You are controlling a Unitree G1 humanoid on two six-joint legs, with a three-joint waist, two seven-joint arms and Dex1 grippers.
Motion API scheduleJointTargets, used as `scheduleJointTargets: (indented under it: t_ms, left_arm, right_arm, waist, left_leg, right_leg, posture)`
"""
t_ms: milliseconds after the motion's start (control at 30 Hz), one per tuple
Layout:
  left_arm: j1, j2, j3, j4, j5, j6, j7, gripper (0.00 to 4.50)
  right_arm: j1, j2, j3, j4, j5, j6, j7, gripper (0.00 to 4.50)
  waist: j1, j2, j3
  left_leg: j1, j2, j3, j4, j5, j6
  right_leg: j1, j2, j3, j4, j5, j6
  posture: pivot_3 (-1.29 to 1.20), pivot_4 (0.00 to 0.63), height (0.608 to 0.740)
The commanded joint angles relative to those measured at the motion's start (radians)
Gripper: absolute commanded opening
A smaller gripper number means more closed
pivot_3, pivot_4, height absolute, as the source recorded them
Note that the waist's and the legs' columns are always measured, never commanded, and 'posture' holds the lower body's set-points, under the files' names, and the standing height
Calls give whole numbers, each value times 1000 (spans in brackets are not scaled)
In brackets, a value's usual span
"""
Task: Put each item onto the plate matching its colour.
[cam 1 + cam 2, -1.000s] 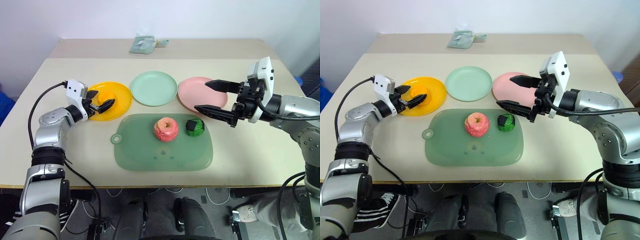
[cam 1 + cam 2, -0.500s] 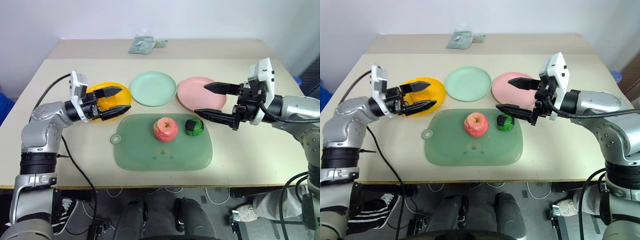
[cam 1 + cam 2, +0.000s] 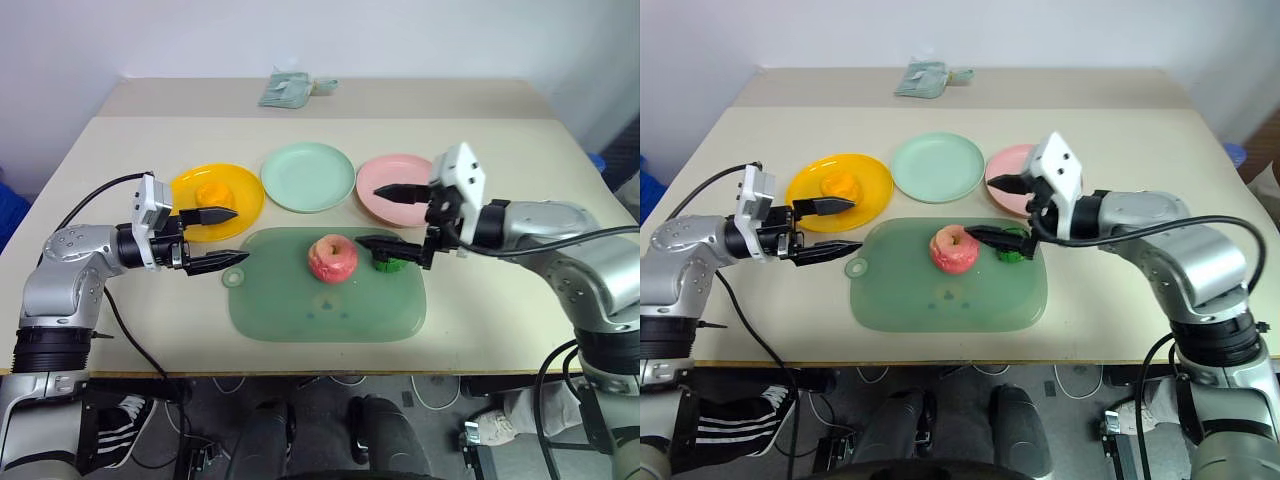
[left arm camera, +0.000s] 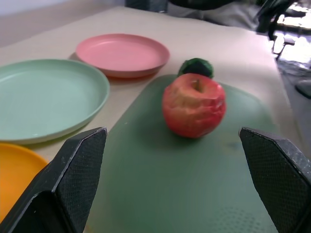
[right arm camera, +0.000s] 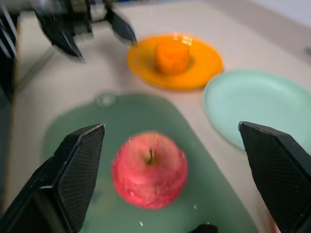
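- At the frame's centre, on the green board (image 3: 330, 300), sits the pink-red apple (image 3: 332, 258); my right gripper (image 3: 385, 216), wide open and empty, hangs just right of it.
- I should straddle it squarely, then carry it to the pink plate (image 3: 392, 172).
- The green lump (image 3: 388, 262) crowds my lower finger.
- Orange fruit (image 3: 211, 193) already sits on the yellow plate (image 3: 183, 185); my left gripper (image 3: 219, 237) waits open, empty, at left.

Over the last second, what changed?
Left hand let go of the orange fruit, left it on the yellow plate and drew back, open. Right hand swung in, open, over the green lump. Apple, lump, board and plates stayed put.
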Motion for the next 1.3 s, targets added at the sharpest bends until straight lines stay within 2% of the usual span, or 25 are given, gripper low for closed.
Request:
scheduleJointTargets:
  t_ms: [33, 167, 333, 733, 867, 1200, 1300]
  left_arm:
    - [9, 32, 39, -33, -33, -13, -48, 4450]
    - [23, 49, 45, -33, -43, -8, -70, 4450]
    - [48, 59, 47, -57, -50, -1, -80, 4450]
    - [79, 71, 62, -76, -53, -13, -70, 4450]
    - [77, 67, 62, -74, -49, -20, -67, 4450]
    - [73, 61, 54, -65, -44, -42, -54, 4450]
    - [71, 60, 54, -62, -42, -47, -51, 4500]
  right_arm:
    - [-44, 76, 46, 5, -12, 36, -34, 4500]
    - [-90, 150, 107, 86, -75, 30, -47, 4500]
    - [-115, 180, 151, 160, -140, 6, -28, 4500]
    - [-94, 195, 207, 183, -224, -26, 50, 4500]
    - [-80, 170, 242, 186, -269, -46, 83, 4500]
    - [-74, 162, 253, 218, -340, -80, 105, 4500]
    - [-74, 162, 250, 218, -345, -87, 113, 3619]
  waist:
    - [-3, 0, 0]
    - [-2, 0, 0]
    - [1, 0, 0]
    - [-2, 0, 0]
    - [-1, 0, 0]
    - [-2, 0, 0]
    - [-2, 0, 0]
  left_leg:
    - [0, 0, 0, 0, 0, 0]
    - [0, 1, 0, -1, 0, 0]
    - [0, 0, 0, 0, 0, 0]
    - [0, 0, 0, -1, 0, 0]
    - [0, 0, 0, -1, 0, 0]
    - [0, 0, 0, -1, 0, 0]
    - [0, 0, 0, -1, 0, 0]
  right_leg:
    - [-1, 0, 0, 0, 0, 0]
    - [-1, 1, 0, 1, 0, 0]
    - [-1, 1, 0, 0, 0, 0]
    - [-1, 1, 0, 1, 0, 0]
    - [-1, 1, 0, 1, 0, 0]
    - [-1, 1, 0, 1, 0, 0]
    - [-1, 1, 0, 1, 0, 0]
  posture:
    - [0, 150, 736]
    - [0, 150, 736]
    - [0, 150, 736]
    - [0, 150, 736]
    - [0, 150, 736]
    - [0, 150, 736]
    - [0, 150, 736]
